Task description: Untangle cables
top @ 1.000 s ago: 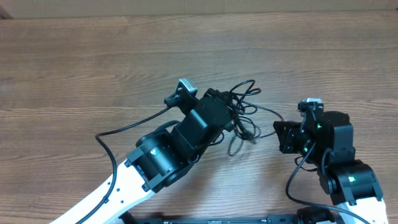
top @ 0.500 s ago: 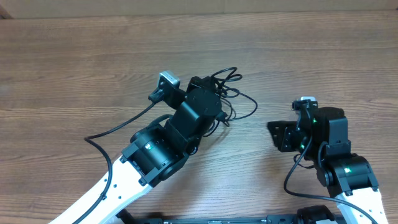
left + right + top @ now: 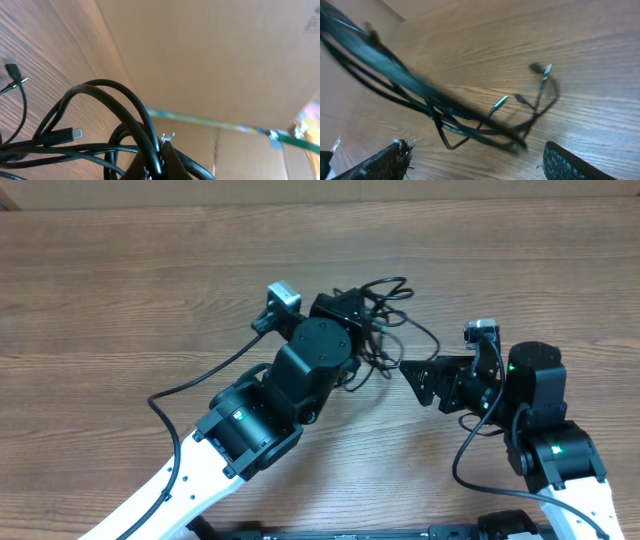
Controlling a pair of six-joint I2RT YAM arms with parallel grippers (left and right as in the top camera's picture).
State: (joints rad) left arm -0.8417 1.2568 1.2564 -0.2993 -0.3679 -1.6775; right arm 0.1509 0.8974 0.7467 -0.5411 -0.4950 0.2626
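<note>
While my left gripper (image 3: 161,152) pinches the cables (image 3: 144,125) in a knotted bunch near mid-table (image 3: 100,280), my right gripper (image 3: 475,162) gapes wide beside their trailing loops, so pulling apart seems underway, and next I must clamp one strand and draw it clear.

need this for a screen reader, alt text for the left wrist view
A tangle of thin black cables is pinched in the left end effector at bottom centre, looping left over a brown wooden table. Behind is brown cardboard.
</note>
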